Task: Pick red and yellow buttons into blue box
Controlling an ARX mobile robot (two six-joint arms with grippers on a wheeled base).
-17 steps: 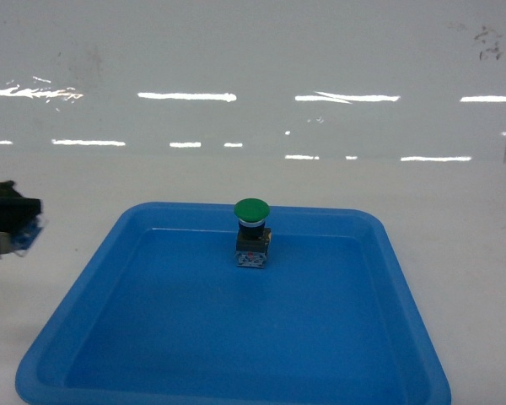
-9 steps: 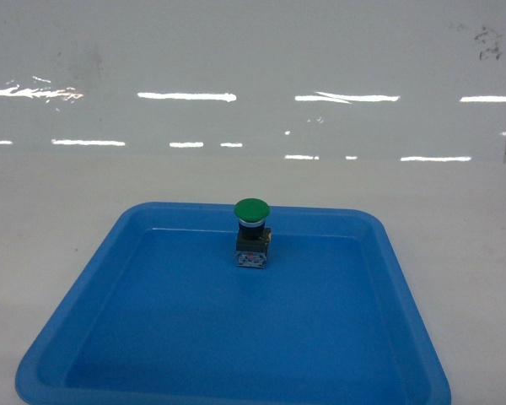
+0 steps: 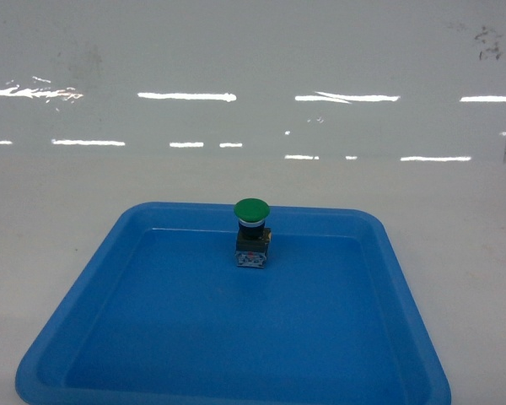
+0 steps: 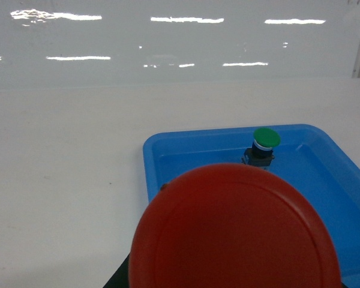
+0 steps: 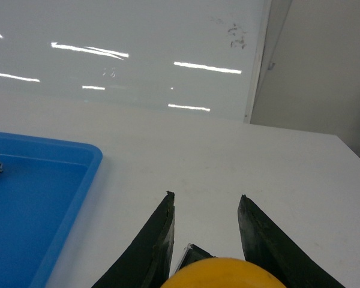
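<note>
Right tool (image 5: 205,207) fingers stand apart; left tool seems hidden.

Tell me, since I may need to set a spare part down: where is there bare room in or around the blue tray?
The tray floor is bare in front of the green button. The white table right of its rim is bare too. Nothing looks crowded.

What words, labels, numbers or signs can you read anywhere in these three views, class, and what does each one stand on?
None can be read.
green-capped switch: a small label on its body in the shallow blue tray, too small and blurred to read.
glossy white wall: a dark scribble at upper right, not legible as letters.
red button and yellow button: plain caps, no visible marking.
</note>
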